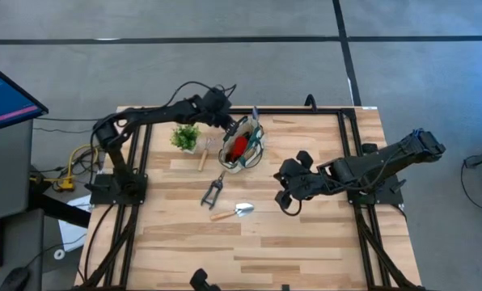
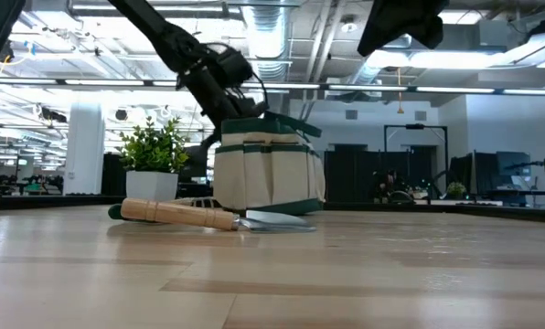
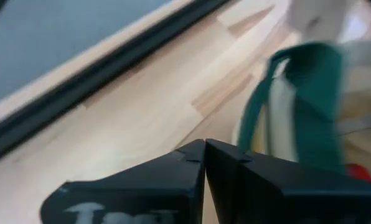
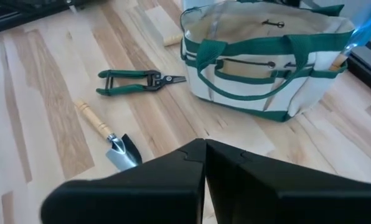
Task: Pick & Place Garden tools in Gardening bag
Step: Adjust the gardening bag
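left gripper (image 1: 230,121): you've got it pressed together, pinching nothing, hovering just beside the bag's far rim; its wrist view shows the green handle right ahead of the fingertips.
right gripper (image 1: 287,196): pressed together too, empty, raised above the desk (image 1: 322,242), well apart from the bag.
bag (image 1: 243,144): cream with green trim and handles, upright on the desk, between your two grippers, much nearer the left one.
red piece (image 1: 238,145): inside the bag, just below the left gripper.
blue-handled tool (image 4: 360,36): sticks out of the bag at the end away from the shears; can't tell what kind.
shears (image 1: 213,191): green handles, lying flat on the desk, between the bag and the trowel, off to the side of your right gripper.
trowel (image 1: 234,212): wooden handle, metal blade, flat on the desk, closest loose tool to the right gripper, not touching it.
wooden handle (image 1: 201,158): lies on the desk just beside the plant; its head can't be made out.
plant (image 1: 185,137): small green one in a white pot, near the left gripper, on the side away from the bag.
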Available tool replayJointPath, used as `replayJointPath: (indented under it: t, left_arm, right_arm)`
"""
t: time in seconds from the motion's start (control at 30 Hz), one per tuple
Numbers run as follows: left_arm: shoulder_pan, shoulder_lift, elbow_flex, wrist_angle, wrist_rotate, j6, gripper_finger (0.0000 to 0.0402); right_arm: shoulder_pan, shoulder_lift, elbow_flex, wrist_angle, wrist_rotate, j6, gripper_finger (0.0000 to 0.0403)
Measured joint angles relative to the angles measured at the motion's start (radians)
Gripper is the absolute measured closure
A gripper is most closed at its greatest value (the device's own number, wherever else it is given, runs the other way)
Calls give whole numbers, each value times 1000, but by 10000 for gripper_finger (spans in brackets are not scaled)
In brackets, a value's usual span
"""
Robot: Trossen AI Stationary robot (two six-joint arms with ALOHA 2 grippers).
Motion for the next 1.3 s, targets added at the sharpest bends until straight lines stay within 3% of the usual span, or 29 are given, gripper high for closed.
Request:
replayJointPath:
  t: [0.37,0.8,1.3]
  left_arm:
    - [6,79,-1,-14,78,-77,401]
    - [-128,82,-2,30,68,-205,401]
    - [-188,90,-2,156,59,-293,401]
  right_arm:
    - [0,0,0,-15,10,-5,403]
    - [4,0,0,-77,27,-11,403]
    - [36,0,0,-73,34,-27,403]
